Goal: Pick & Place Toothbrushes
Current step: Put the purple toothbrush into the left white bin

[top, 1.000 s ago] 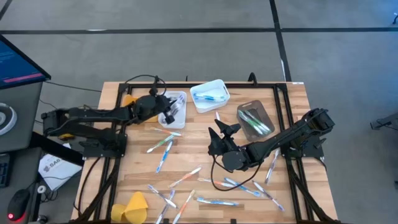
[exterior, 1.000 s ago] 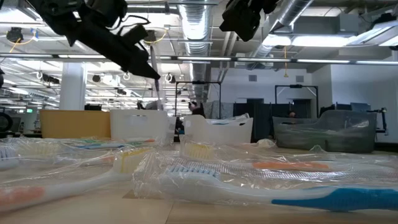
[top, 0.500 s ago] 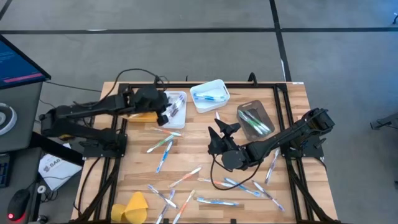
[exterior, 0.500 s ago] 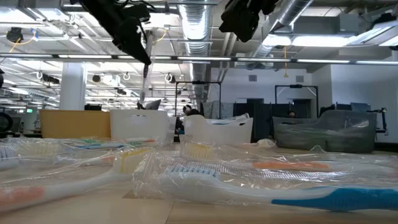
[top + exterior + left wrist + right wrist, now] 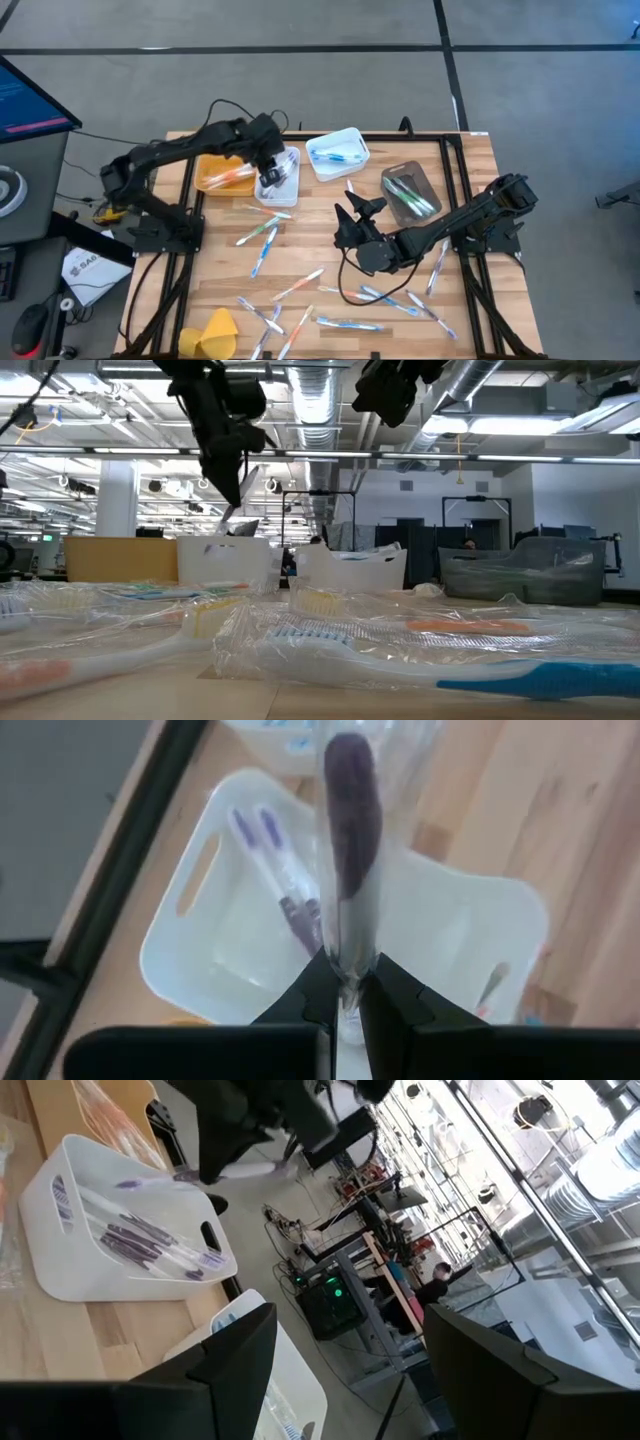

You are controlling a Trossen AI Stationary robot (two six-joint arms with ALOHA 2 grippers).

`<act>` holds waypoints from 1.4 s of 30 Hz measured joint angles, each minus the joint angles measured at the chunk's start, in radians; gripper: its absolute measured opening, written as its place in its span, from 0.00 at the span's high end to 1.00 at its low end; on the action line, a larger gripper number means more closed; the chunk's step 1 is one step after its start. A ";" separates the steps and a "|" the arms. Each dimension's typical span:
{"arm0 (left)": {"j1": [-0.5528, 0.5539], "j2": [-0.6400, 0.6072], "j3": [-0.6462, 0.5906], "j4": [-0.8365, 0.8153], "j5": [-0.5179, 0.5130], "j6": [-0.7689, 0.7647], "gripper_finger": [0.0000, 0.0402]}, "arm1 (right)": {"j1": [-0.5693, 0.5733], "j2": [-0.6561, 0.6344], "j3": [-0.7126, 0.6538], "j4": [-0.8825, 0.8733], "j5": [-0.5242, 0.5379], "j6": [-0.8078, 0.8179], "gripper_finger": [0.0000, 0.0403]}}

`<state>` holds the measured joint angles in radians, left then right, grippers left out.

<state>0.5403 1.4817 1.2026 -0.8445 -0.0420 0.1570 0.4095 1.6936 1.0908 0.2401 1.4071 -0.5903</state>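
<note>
My left gripper (image 5: 270, 177) hangs over a white bin (image 5: 290, 187) at the far left, shut on a clear-wrapped purple toothbrush (image 5: 348, 830). In the bin lie other purple toothbrushes (image 5: 272, 860). Many wrapped toothbrushes (image 5: 262, 236) lie flat and scattered on the wooden table. My right gripper (image 5: 356, 214) stands open at mid-table, held level and clear of the table, with nothing between its fingers (image 5: 240, 1370). My left gripper pinches the wrapped toothbrush near its middle between its two fingertips. The fingers point steeply down from above, and the toothbrush lies across them at an angle, sticking out on both sides. It hangs clear above the white bin's floor (image 5: 230, 945).
An orange bin (image 5: 222, 176) stands left of the white one. Toward the far right stand a second white bin (image 5: 338, 152) with blue toothbrushes and a grey bin (image 5: 410, 190) with green ones. A yellow lump (image 5: 213, 332) lies at the near left edge.
My left arm has raised its elbow and swung toward the far edge. Its gripper has tipped from a shallow slant to pointing steeply down over the white bin, still shut on the toothbrush, which now hangs at a slant.
</note>
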 joint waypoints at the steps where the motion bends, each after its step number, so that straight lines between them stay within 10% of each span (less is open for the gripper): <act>1: 0.009 0.019 0.013 -0.016 0.006 0.000 0.96 | 0.000 0.000 0.000 0.000 0.000 0.000 0.38; 11: 0.055 0.120 0.044 -0.084 0.209 -0.010 0.95 | 0.000 0.000 0.000 0.000 -0.003 0.012 0.38; 42: 0.056 0.199 0.044 -0.060 0.207 0.021 0.76 | 0.001 0.000 0.000 0.000 -0.005 0.015 0.38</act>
<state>0.5961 1.6806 1.2465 -0.9044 0.1647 0.1778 0.4107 1.6936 1.0908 0.2398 1.4025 -0.5755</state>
